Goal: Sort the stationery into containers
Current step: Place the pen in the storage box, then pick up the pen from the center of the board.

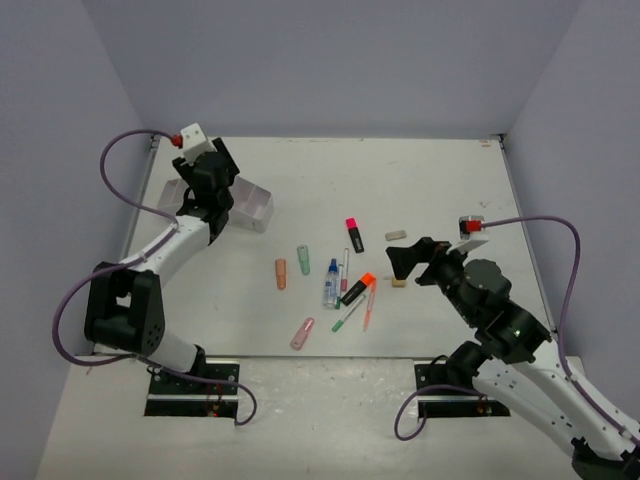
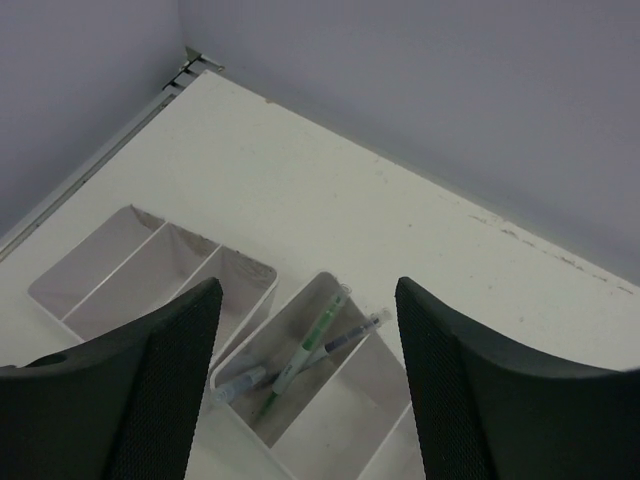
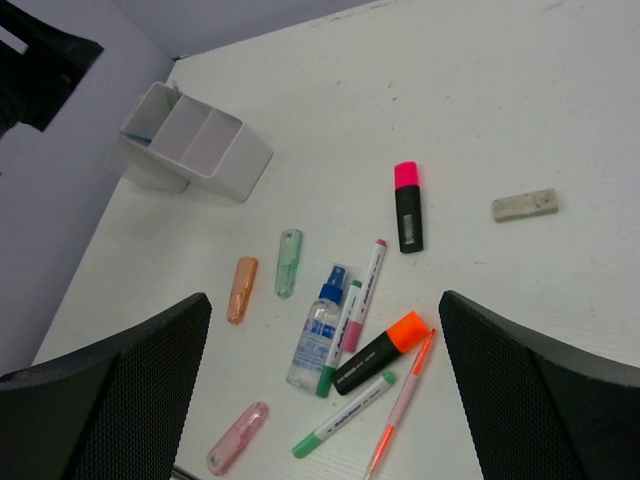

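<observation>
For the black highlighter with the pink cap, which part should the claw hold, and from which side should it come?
Take the black highlighter by the middle of its black body, coming straight down from above and closing across its narrow width. It lies flat and alone on the table, with bare surface along both long sides. The open right claw seems nearer.

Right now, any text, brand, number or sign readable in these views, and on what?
No text can be read in any view.
Pink-capped black marker: pale label on the barrel, too small to read.
Orange-capped black marker: pale label, blurred.
White pen with pink ends: dark print along the barrel, blurred.
</observation>
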Controlling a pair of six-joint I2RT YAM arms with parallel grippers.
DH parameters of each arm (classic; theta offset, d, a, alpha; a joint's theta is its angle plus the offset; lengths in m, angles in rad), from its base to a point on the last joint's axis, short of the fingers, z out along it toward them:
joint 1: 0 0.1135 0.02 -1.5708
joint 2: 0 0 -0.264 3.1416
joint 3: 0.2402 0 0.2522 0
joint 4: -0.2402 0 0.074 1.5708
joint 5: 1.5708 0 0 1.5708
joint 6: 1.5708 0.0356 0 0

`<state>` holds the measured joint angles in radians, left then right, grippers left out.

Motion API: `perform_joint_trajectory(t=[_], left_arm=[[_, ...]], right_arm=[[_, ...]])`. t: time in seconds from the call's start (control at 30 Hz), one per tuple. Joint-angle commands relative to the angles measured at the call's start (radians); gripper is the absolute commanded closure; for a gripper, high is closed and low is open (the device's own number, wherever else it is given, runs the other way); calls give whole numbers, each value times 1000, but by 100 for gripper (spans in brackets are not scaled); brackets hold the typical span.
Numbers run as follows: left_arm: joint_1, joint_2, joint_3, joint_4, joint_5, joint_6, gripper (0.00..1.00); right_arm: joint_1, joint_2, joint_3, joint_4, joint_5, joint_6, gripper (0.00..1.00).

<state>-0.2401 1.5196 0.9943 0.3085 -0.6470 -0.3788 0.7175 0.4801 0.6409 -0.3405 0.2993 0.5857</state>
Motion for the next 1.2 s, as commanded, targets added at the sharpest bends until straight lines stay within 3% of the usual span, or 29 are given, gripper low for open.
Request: perform_joint_trajectory(t=[0.0, 0.07, 0.13, 0.23, 0.33, 0.43, 0.53, 0.6, 0.7, 0.8, 0.97, 1.17], left_arm=[[-79, -157, 87, -121, 44, -20, 13], [-170, -192, 159, -279, 81, -30, 3], [-281, -203, 205, -426, 84, -42, 1], [-461, -220, 186, -576, -6, -83, 0], [-562, -256, 108, -612, 29, -170, 0], [-704, -205, 88, -639, 52, -278, 0], [-889, -77, 134, -668, -31, -348, 0], [-956, 15, 181, -706, -52, -396, 3], [-1019, 107, 235, -748, -66, -459, 11], [-1070, 212, 270, -738, -62, -505, 34], [-1099, 314, 337, -759, -46, -535, 38], [-1099, 375, 353, -749, -20, -548, 58]], right_arm=[[-31, 118, 91, -52, 14, -26, 1], [-57, 148, 100, -75, -16, -20, 1], [-95, 170, 107, -115, -61, -20, 2], [-144, 243, 138, -184, -153, -42, 10], [-147, 334, 153, -262, -171, -31, 25], [-147, 346, 130, -275, -104, 15, 26], [-152, 288, 116, -291, 4, 69, 28], [-167, 249, 125, -315, 96, 77, 33], [-194, 225, 163, -369, 164, 66, 39], [-204, 222, 200, -417, 214, 63, 44], [-205, 198, 207, -417, 191, 48, 44], [-205, 210, 197, -416, 165, 37, 45]])
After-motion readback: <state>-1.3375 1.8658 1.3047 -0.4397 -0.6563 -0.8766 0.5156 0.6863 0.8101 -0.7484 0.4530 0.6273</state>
